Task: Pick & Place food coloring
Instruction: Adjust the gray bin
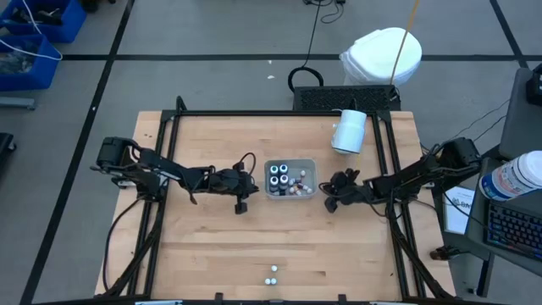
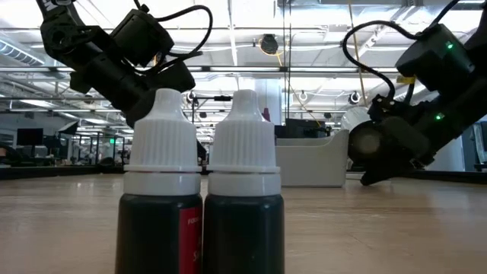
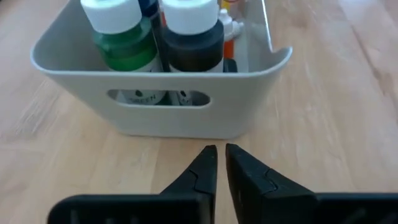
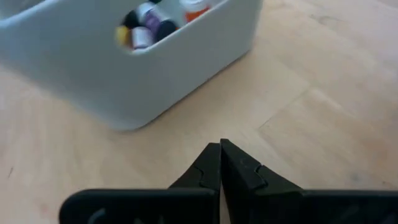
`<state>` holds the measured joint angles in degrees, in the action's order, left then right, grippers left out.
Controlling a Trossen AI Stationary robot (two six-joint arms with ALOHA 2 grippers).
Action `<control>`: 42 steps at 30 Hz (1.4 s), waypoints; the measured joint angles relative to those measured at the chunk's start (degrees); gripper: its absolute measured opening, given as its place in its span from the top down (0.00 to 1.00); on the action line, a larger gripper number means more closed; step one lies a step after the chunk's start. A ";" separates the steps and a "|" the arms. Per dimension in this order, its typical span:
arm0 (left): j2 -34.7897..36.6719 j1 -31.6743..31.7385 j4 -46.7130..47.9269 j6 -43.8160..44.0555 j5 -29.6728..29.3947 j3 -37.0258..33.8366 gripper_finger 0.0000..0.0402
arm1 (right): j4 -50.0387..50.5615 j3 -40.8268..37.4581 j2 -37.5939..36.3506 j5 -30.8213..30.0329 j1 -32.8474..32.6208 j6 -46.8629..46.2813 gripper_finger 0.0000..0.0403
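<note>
High view: grey tray (image 1: 290, 194) mid-table, food coloring (image 1: 279, 176) inside; three bottles (image 1: 271, 275) near front edge, bare wood between.
Left wrist: left gripper (image 3: 220, 162) narrowly parted, empty, just before tray.
Right wrist: right gripper (image 4: 219, 163) closed, empty.

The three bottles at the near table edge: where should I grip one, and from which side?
Take one bottle by its ribbed white cap, coming down from above. The front two stand upright and touching, so close the fingers across the free sides, not through the seam between them.
</note>
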<state>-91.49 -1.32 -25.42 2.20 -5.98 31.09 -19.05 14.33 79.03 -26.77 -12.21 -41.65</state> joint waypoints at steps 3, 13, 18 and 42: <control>0.25 0.00 1.00 -0.99 -0.27 0.00 0.89 | -1.33 -0.09 -0.50 0.32 -0.41 2.76 1.00; 1.89 0.00 2.09 -3.57 -4.15 -0.04 0.88 | -3.12 -0.14 -0.92 2.70 -0.74 4.15 1.00; 2.00 -0.32 2.22 -4.86 -4.37 0.02 0.88 | -3.27 -0.14 -0.92 3.22 -0.89 3.38 1.00; 1.98 -0.83 4.69 -7.42 -6.12 0.00 0.88 | -4.90 -0.14 -0.94 6.22 -0.95 3.20 1.00</control>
<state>-89.52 -2.15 -20.73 -5.21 -12.10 31.09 -23.95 14.20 78.09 -20.55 -13.17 -38.45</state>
